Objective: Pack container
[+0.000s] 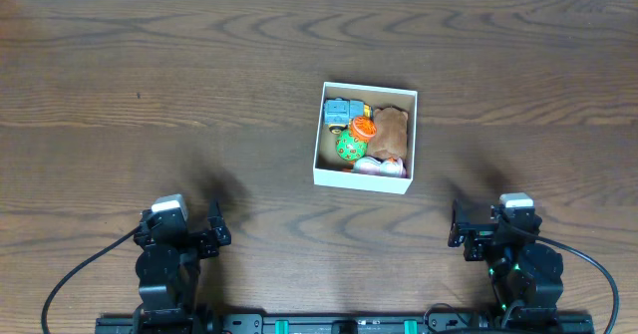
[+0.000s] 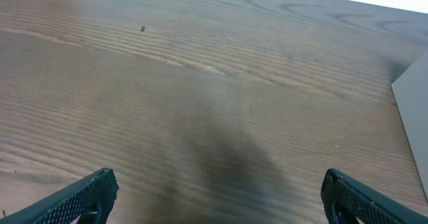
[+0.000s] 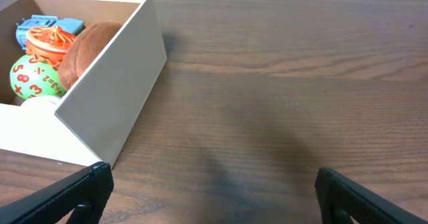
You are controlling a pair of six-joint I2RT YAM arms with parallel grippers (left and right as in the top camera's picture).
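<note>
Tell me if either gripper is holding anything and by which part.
Nothing is held. The left gripper and right gripper are both open and empty, apart from the container.

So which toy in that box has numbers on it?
The green ball in the container; the blue toy, orange toy and brown toy show none.

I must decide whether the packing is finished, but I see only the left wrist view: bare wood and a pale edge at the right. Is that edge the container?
Observer: It appears so. The overhead view shows the container ahead and to the right of your left tool.
Operator: Is anything inside it?
Observer: Yes, at least a blue toy, an orange toy, a green ball with numbers and a brown toy.
Operator: And the right tool?
Observer: It is open, holds nothing, and is apart from the container.
</note>
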